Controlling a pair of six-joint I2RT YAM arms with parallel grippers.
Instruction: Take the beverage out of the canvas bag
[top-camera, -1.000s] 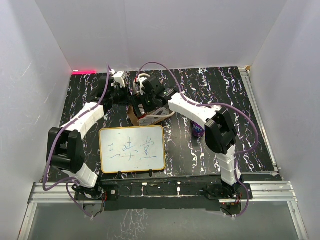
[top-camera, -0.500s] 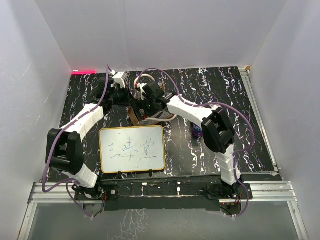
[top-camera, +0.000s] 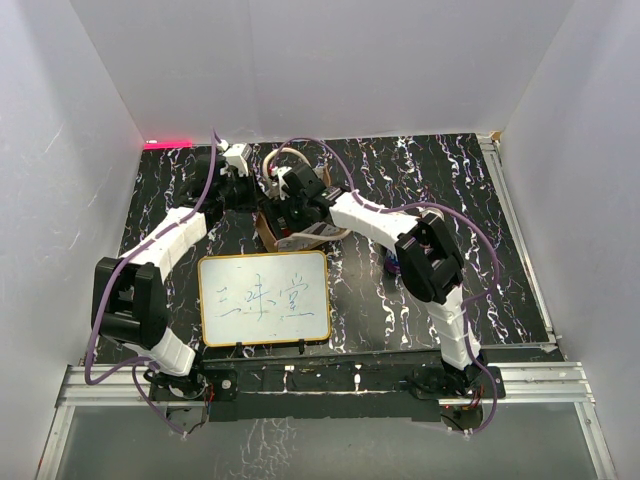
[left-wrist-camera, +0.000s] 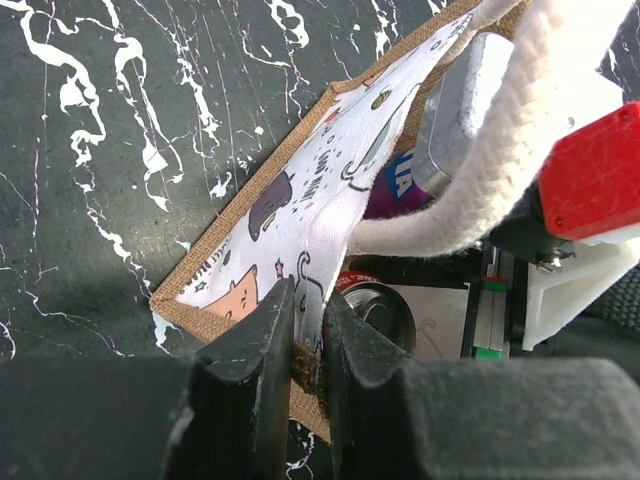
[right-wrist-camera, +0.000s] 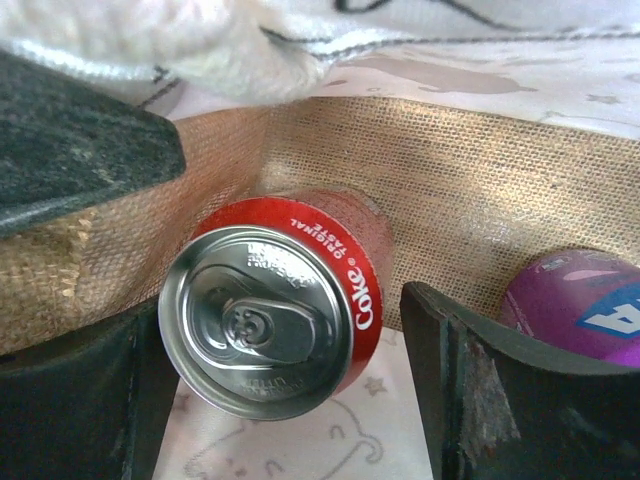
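In canvas bag: can "Coke ORIGINAL TASTE" | right gripper spread around it | left gripper pinches rim

Bright, even light, soft shadows; close wrist-view edges blur, and the Coke can lid glints

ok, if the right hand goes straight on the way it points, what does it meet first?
The Coke can, upright in the canvas bag and centred in the open right hand. The hand would probably straddle the can rather than hit it, though depth is unclear.
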